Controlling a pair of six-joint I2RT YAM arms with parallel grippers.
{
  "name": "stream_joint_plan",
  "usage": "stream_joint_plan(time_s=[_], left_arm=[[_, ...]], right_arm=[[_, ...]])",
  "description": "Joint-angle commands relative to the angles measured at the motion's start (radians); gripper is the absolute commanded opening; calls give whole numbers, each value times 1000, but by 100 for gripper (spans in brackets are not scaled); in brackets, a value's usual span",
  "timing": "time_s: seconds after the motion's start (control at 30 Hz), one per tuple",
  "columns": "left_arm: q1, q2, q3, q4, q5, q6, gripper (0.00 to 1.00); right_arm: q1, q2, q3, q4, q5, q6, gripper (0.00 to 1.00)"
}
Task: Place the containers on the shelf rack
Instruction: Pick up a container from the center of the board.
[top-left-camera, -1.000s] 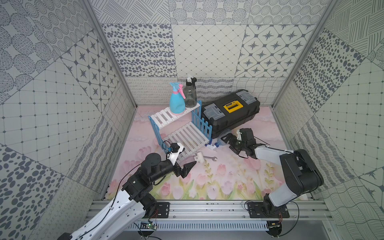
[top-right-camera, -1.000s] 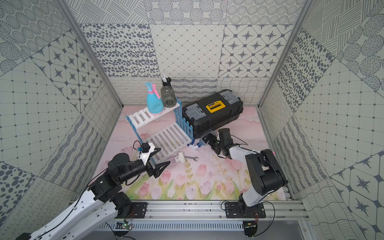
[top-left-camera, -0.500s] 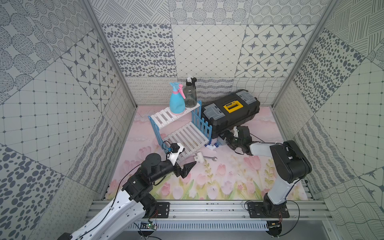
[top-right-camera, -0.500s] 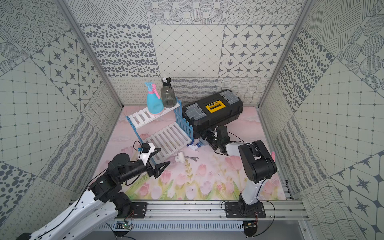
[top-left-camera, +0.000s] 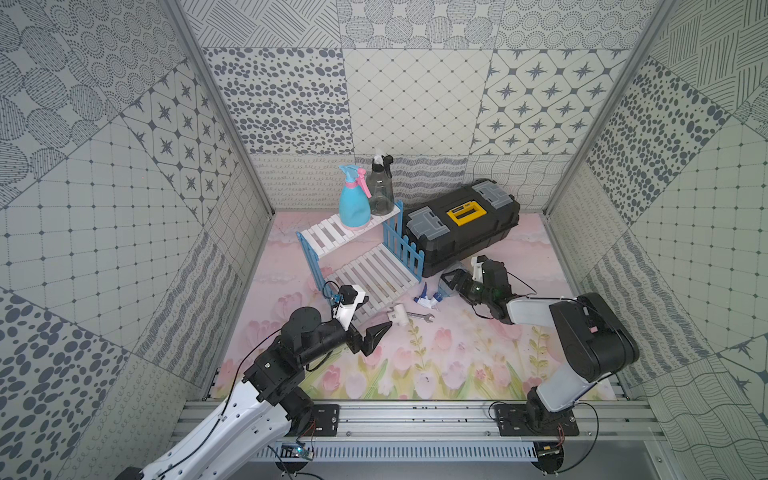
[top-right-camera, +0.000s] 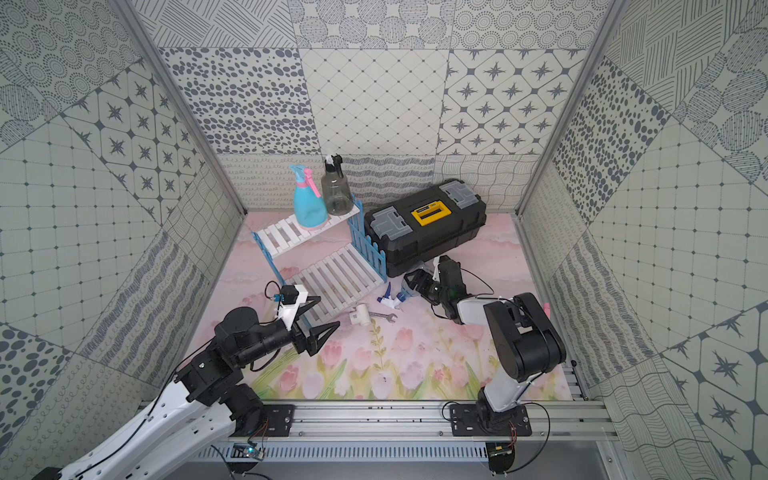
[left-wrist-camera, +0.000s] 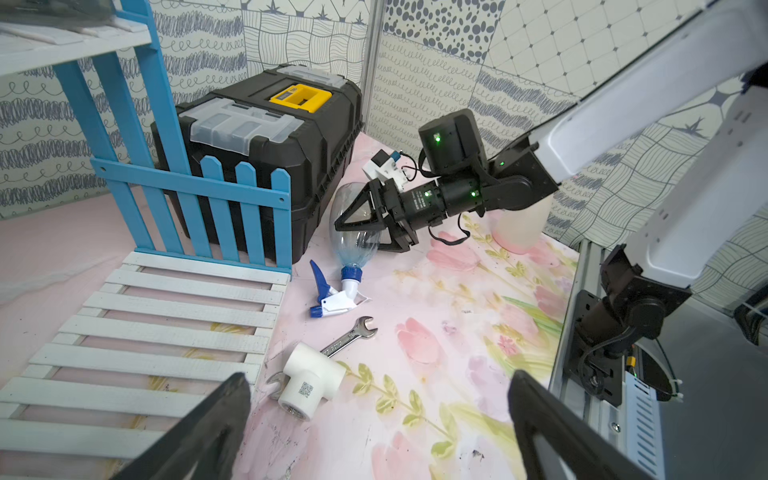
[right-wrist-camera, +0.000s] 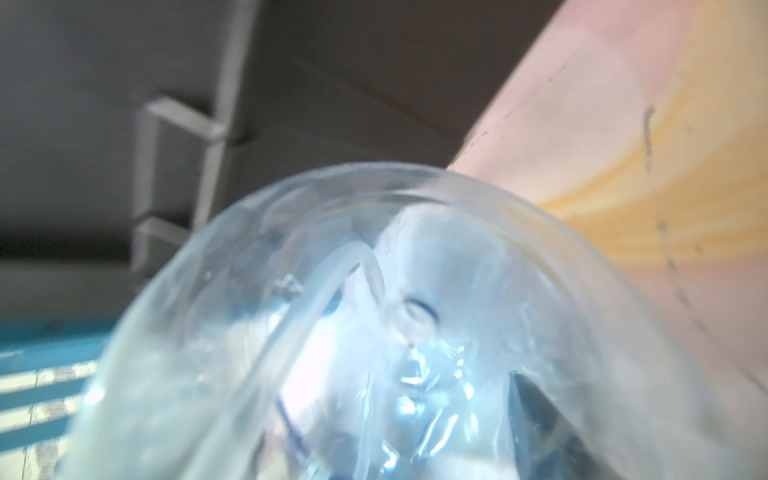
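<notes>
Progress is half: light-blue spray bottle (top-left-camera: 354, 208) and smoky-grey spray bottle (top-left-camera: 381, 194) stand on the blue-and-white shelf rack's (top-left-camera: 374, 272) top tier; clear bottle (left-wrist-camera: 357, 253) lies on the desk (top-left-camera: 457, 353) between the right gripper's (left-wrist-camera: 361, 235) jaws, grip unclear; cream bottle (left-wrist-camera: 517, 232) stands unshelved; left gripper (top-right-camera: 329, 311) gapes empty.

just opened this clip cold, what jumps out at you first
A blue bottle and a grey bottle stand side by side on the top shelf of the blue and white rack, with a big black toolbox beside it. In front of the toolbox, the right gripper straddles a clear bottle lying on the flowery mat.
</notes>
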Motion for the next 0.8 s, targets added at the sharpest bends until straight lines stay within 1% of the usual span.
stream_joint_plan(time_s=[0.0,0.07,0.13,0.2,0.23,0.3,0.4,0.47,0.57,0.67,0.77], left_arm=[[6,-2,57,11,-4,-71,99],[5,26,109,-45,-4,-68,99],[5,70,171,-102,11,-69,99],[5,121,245,-152,53,-82,99],[5,143,279,-165,79,-95,99],[5,201,332,-156,167,-143,99],[5,261,372,-76,309,-216,99],[5,297,383,-5,384,-270,99],[5,350,396,85,461,-329,99],[3,396,404,137,497,-362,99],[-5,428,415,159,513,-375,99]], right_arm=[[-3,-144,-56,130,5,-133,69],[-2,-237,-65,118,-8,-188,67],[-1,-335,-64,50,-25,-267,66],[3,-433,-62,-29,-40,-347,66],[6,-481,-56,-65,-47,-387,65],[30,-591,-29,-182,-50,-480,65],[80,-675,40,-367,-30,-617,65],[130,-700,92,-473,-10,-683,65],[220,-698,162,-565,40,-763,65],[324,-663,228,-630,94,-814,66],[406,-615,282,-668,136,-856,66]])
